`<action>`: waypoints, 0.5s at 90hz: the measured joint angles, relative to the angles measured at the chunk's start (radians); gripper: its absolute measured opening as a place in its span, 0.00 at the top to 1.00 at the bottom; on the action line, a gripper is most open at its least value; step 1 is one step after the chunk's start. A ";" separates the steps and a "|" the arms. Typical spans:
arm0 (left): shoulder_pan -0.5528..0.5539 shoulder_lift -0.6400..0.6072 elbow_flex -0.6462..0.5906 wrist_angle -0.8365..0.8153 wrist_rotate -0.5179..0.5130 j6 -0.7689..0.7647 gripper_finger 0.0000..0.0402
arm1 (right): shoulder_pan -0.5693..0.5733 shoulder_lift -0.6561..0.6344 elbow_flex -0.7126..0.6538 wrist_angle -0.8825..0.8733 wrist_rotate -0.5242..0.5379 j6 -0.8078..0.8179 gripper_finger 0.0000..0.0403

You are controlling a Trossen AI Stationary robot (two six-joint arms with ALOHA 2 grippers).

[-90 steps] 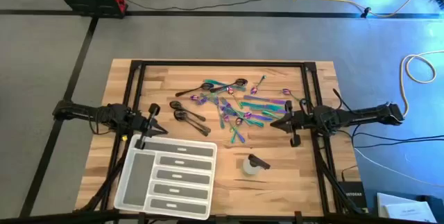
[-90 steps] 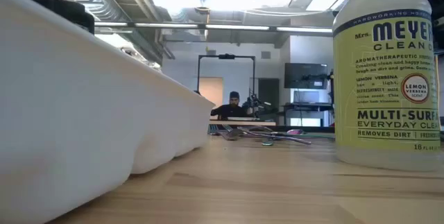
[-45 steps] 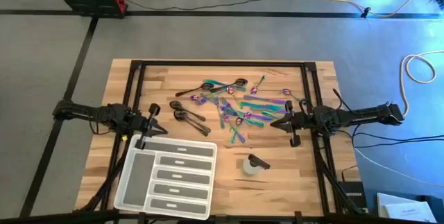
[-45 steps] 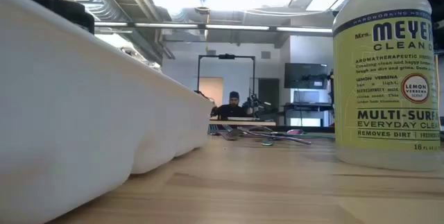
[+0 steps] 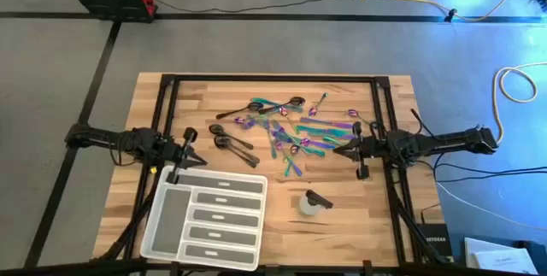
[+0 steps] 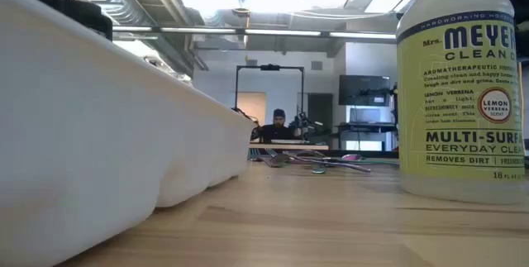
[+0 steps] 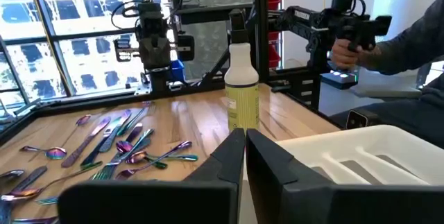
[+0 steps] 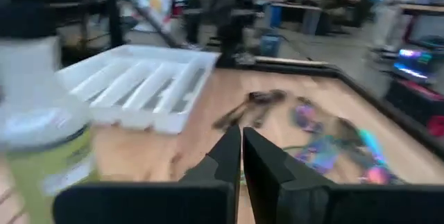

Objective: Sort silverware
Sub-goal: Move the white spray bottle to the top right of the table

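Observation:
The silverware (image 5: 291,127) lies loose in a heap on the middle of the wooden table: iridescent pieces, with a few dark spoons (image 5: 232,144) on its left. It also shows in the left wrist view (image 7: 104,148), the right wrist view (image 8: 333,141) and the low view (image 6: 314,161). My left gripper (image 5: 196,146) hovers shut left of the dark spoons, its fingertips (image 7: 245,148) together. My right gripper (image 5: 337,150) hovers shut at the heap's right edge, its fingertips (image 8: 241,148) together. Neither holds anything.
A translucent white compartment tray (image 5: 205,220) sits at the near left, also seen as the white tray (image 7: 361,161) and the same tray (image 8: 139,85) in the wrist views. A spray bottle (image 5: 312,202) stands near the front centre. A person (image 6: 279,122) sits beyond the table.

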 joint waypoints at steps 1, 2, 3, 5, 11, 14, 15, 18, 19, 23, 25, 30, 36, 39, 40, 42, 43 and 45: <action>0.000 0.000 0.000 0.000 0.000 0.000 1.00 | 0.000 0.000 0.010 -0.003 0.008 0.004 1.00; 0.000 0.000 0.000 0.000 0.000 0.000 1.00 | 0.000 0.000 0.020 -0.005 0.017 0.005 1.00; 0.000 0.000 0.000 0.000 0.000 0.000 1.00 | 0.000 0.000 0.031 -0.010 0.025 0.007 1.00; 0.000 0.000 0.000 0.000 0.000 0.000 1.00 | 0.000 0.003 0.055 -0.022 0.042 0.009 1.00; 0.000 0.000 0.000 0.000 0.000 0.000 1.00 | 0.000 0.030 0.148 -0.071 0.107 0.010 1.00; 0.000 0.000 0.000 0.000 0.000 0.000 1.00 | 0.000 0.053 0.196 -0.107 0.141 0.010 1.00; 0.000 0.000 0.000 0.000 0.000 0.000 1.00 | 0.000 0.061 0.212 -0.119 0.150 0.010 1.00; 0.000 0.000 0.000 0.000 0.000 0.000 1.00 | 0.000 0.094 0.262 -0.148 0.173 0.010 1.00; 0.000 0.000 0.000 0.000 0.000 0.000 1.00 | 0.000 0.106 0.277 -0.151 0.181 0.010 1.00; 0.000 0.000 0.000 0.000 0.000 0.000 1.00 | 0.000 0.160 0.339 -0.165 0.196 0.017 1.00; 0.000 0.000 0.000 0.000 0.000 0.000 1.00 | 0.000 0.189 0.369 -0.168 0.202 0.027 0.99; 0.000 0.000 0.000 0.000 0.000 0.000 1.00 | 0.000 0.272 0.441 -0.173 0.203 0.050 0.98; 0.000 0.000 0.000 0.000 0.000 0.000 1.00 | 0.002 0.381 0.535 -0.194 0.191 0.091 0.94; 0.000 0.000 0.000 0.000 0.000 0.000 1.00 | 0.008 0.438 0.583 -0.216 0.188 0.124 0.91; 0.000 0.000 0.000 0.000 0.000 0.000 1.00 | 0.011 0.457 0.600 -0.226 0.188 0.134 0.90; 0.000 0.000 0.000 0.000 0.000 0.000 1.00 | 0.019 0.494 0.636 -0.252 0.188 0.156 0.87; 0.000 0.000 0.000 0.000 0.000 0.000 1.00 | 0.023 0.513 0.654 -0.267 0.188 0.167 0.86; 0.000 0.000 0.000 0.000 0.000 0.000 1.00 | 0.032 0.554 0.691 -0.305 0.187 0.189 0.83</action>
